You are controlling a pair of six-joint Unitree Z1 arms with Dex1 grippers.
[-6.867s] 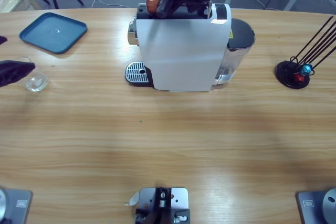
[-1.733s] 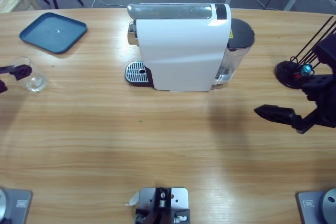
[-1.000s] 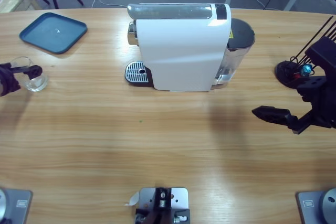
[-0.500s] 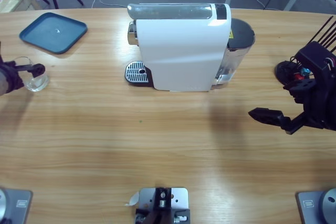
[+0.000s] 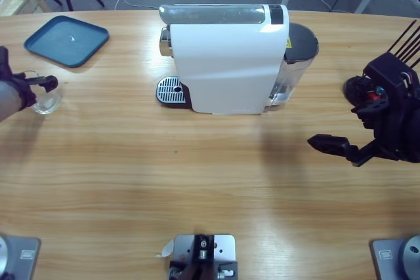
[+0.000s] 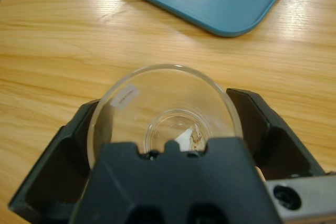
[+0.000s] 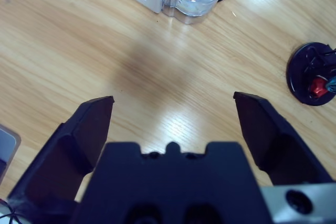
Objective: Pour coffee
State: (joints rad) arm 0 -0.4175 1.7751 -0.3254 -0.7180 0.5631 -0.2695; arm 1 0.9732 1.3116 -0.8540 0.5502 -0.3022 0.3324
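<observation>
A small glass cup (image 6: 165, 124) stood on the tabletop (image 5: 197, 181) well to the left of the white coffee machine (image 5: 226, 57), just below the blue tray (image 5: 65, 40); no coffee could be made out in it, only a pale scrap at its base, so the cup was judged empty or nearly so. The left claw (image 6: 167, 129) was seen spread around the cup, one black jaw on each side of the glass wall and not clearly pressing it, so the grasp was judged not yet closed. Compared with the earlier high views, that claw had been brought in from the table's left edge until the cup sat between its jaws. This was taken to mean that pick-up was imminent and that carrying the cup to the machine's drip grille (image 5: 170, 88), at the machine's lower left, remained to be done. The right claw (image 7: 173, 114) was held released, jaws wide and empty, over bare wood to the right of the machine and below its clear water tank (image 5: 295, 63). It had been drawn slightly leftward, nearer the machine, over the last seconds, with the black capsule stand (image 5: 367, 90) left behind it further right. The machine's lid, earlier handled from above, was now shut.
</observation>
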